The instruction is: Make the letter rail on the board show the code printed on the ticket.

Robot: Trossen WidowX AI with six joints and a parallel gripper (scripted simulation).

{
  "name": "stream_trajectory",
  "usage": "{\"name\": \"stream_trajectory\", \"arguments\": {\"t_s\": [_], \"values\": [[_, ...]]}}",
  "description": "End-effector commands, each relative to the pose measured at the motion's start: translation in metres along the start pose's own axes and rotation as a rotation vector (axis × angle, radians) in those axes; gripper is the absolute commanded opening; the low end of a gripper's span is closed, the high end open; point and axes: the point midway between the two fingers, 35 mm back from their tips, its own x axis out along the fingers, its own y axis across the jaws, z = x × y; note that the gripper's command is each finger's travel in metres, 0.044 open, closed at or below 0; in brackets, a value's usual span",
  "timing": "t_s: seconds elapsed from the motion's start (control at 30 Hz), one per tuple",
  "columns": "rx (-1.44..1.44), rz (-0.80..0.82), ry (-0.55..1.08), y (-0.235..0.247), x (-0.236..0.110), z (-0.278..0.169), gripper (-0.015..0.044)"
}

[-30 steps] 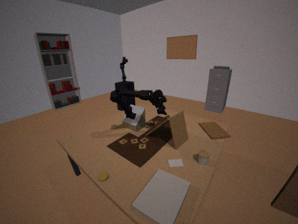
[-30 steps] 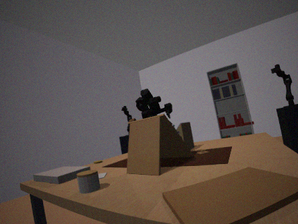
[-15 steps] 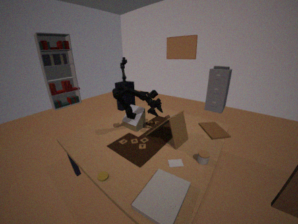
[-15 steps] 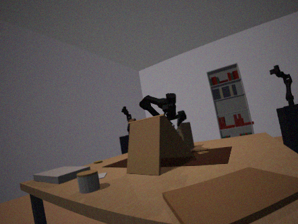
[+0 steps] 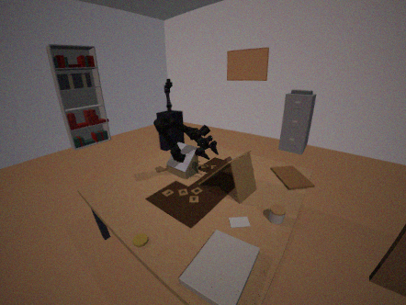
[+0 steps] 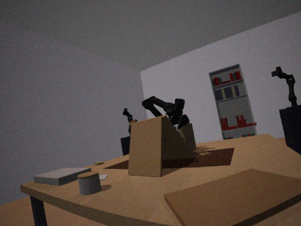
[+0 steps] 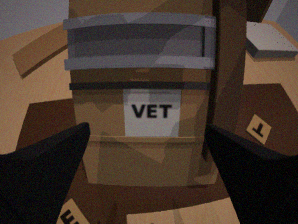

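Note:
The sloped board (image 5: pixel 244 178) (image 6: pixel 144 148) stands on a dark mat (image 5: pixel 190 216) (image 7: pixel 45 117). Its grey rail (image 7: pixel 140 63) crosses the upper face in the wrist view, with no tile visible in it; a stop shows at the right end. The ticket (image 7: pixel 151 127) below it reads VET. A T tile (image 7: pixel 259 129) lies on the mat at the right, turned. An E tile (image 7: pixel 73 215) is partly cut off at the bottom left. Several tiles (image 5: pixel 183 192) lie on the mat in the top view. My gripper (image 5: pixel 211 155) (image 7: pixel 148 129) is open and empty, in front of the board's face.
A grey-white wedge (image 5: pixel 184 169) stands by the arm. A grey slab (image 5: pixel 220 266) (image 6: pixel 61 175), a lidded cup (image 5: pixel 276 216) (image 6: pixel 89 184), a yellow disc (image 5: pixel 140 240), a white card (image 5: pixel 239 222) and a brown panel (image 5: pixel 292 177) (image 6: pixel 238 194) lie around the mat.

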Motion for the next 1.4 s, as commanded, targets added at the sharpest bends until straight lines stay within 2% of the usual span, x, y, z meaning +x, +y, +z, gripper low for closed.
{"name": "stream_trajectory", "arguments": {"t_s": [0.0,0.17,0.33,0.5,0.9,1.0,1.37], "values": [[0.002,-0.008,-0.006,-0.002,0.0,-0.002,0.044],[-0.057,0.006,0.011,0.002,-0.001,0.004,0.044],[-0.485,0.137,0.109,0.017,-0.007,0.05,0.044],[-0.916,0.32,0.146,0.012,-0.021,0.097,0.044],[-1.362,0.555,0.094,-0.016,-0.045,0.142,0.044],[-1.443,0.602,0.072,-0.024,-0.051,0.149,0.044],[-1.444,0.603,0.071,-0.024,-0.051,0.149,0.044]]}}
